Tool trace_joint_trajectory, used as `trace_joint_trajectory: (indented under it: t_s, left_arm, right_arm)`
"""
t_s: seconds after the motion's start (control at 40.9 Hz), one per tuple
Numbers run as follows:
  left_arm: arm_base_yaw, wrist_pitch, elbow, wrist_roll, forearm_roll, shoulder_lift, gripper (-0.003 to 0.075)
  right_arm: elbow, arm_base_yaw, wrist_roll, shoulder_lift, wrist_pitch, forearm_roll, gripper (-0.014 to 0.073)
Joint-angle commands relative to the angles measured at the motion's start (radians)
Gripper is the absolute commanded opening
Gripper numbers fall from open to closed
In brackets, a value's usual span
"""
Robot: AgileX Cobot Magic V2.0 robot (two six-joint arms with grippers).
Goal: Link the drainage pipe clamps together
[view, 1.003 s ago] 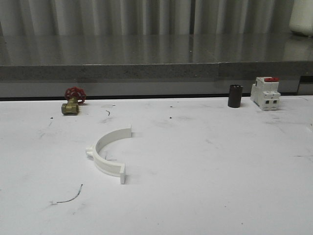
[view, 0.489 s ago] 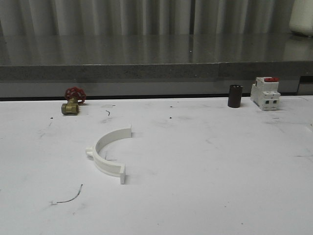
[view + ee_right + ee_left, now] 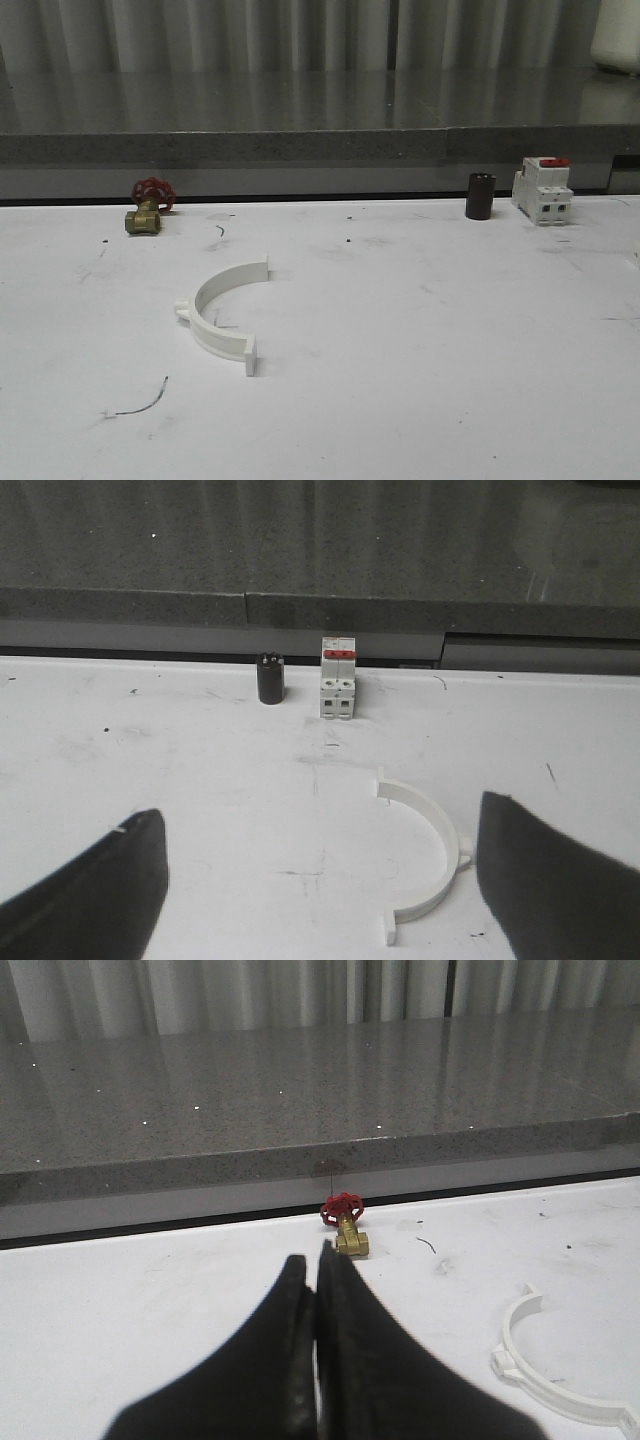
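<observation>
Valve (image 3: 150, 207), brass body with red handwheel, far left of front view near table's back edge; also upper centre of left wrist view, just beyond fingertips.

Left gripper (image 3: 317, 1265): black fingers pressed together, nothing between them. Points toward valve, not toward clamp.

Clamp half (image 3: 222, 311), white semicircle, left of centre in front view, flat on white table (image 3: 450, 380). Open side faces frame right; small tab on frame-left outer edge; flanged ends at upper right and lower right of arc. Chord between flanges runs roughly near-to-far. Same half probably at lower right of left wrist view (image 3: 545, 1380), off to side of closed fingers, well apart, partly cut by frame edge.

Second clamp half (image 3: 425, 855), lower right of centre in right wrist view, beyond fingers. Open side faces frame left, tab on frame-right outer edge, in frame close beside right-hand finger.

Right gripper (image 3: 330, 880): fingers spread wide, empty, one at each lower corner.

Black cylinder (image 3: 481, 196) and white breaker with red top (image 3: 543, 190) at upper right of front view, well apart from both halves.

Judgement: right arm better placed, already open but still well above its half; left arm needs to open and swing toward its half. Halves not yet joined.
</observation>
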Motion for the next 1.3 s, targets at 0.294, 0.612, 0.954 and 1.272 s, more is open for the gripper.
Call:
trace_joint_trajectory:
  t_s: [0.294,0.612,0.954,1.272]
  left_arm:
    - [0.001,-0.078,-0.024,-0.002,0.005,0.007,-0.0020]
    - [0.001,-0.078,-0.024,-0.002,0.005,0.007,-0.0020]
    - [0.001,-0.078,-0.024,-0.002,0.005,0.007,-0.0020]
    - [0.001,-0.078,-0.024,-0.002,0.005,0.007,-0.0020]
  right_arm:
    - [-0.031,-0.004,-0.005,0.012,-0.078,-0.006,0.0643]
    - [-0.031,-0.004,-0.005,0.012,-0.080,-0.006,0.0643]
    - [-0.055,-0.004,-0.005,0.038,-0.071,0.020,0.0643]
    - [-0.404,-0.005,-0.005,0.569,0.097,0.012,0.0643]
